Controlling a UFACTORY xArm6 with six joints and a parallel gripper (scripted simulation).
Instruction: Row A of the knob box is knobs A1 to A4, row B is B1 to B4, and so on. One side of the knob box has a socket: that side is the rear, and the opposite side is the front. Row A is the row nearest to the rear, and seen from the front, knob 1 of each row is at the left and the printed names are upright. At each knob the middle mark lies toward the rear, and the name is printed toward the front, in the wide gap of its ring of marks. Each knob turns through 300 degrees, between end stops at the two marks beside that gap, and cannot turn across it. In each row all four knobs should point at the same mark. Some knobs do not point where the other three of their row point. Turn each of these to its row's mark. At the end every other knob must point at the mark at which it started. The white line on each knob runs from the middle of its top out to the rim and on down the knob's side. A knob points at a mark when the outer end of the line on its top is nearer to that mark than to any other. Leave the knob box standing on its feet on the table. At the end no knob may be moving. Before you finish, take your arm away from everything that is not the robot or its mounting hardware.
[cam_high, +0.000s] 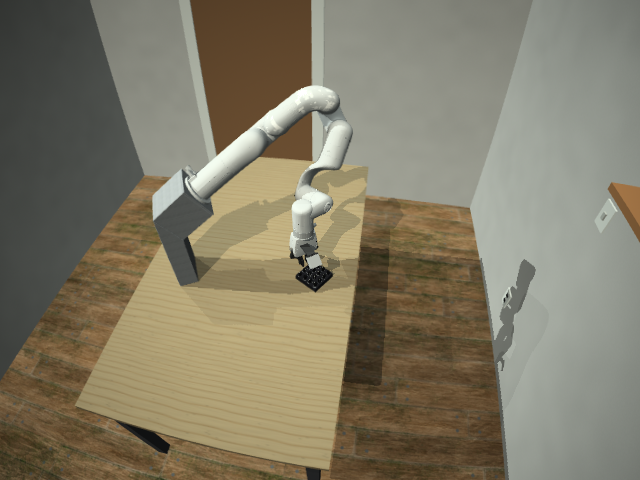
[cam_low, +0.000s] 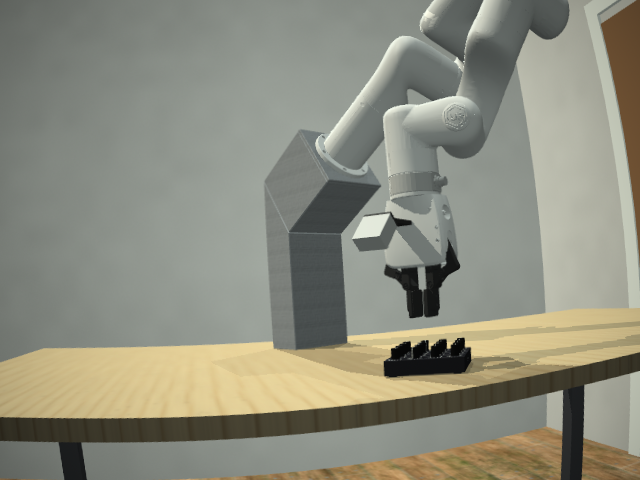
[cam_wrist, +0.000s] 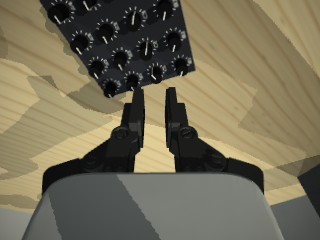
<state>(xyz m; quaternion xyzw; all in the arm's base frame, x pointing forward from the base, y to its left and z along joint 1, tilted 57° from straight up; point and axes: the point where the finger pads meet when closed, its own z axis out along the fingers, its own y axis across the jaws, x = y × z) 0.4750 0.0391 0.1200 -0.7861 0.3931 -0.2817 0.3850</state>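
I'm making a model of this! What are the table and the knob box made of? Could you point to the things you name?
The table (cam_high: 232, 372) (cam_low: 155, 382) looks like pale wood, because wavy grain shows on top. The knob box (cam_high: 314, 287) (cam_low: 423, 367) (cam_wrist: 158, 36) is black and maybe plastic, though painted metal could look alike.

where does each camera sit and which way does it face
Top: high above the table, looking down; the arm and gripper show.
Exterior: low beside the table, near level; gripper, most of the arm.
Wrist: on the gripper's side, looking past its fingers at the knob box.
Top and exterior share the mount.
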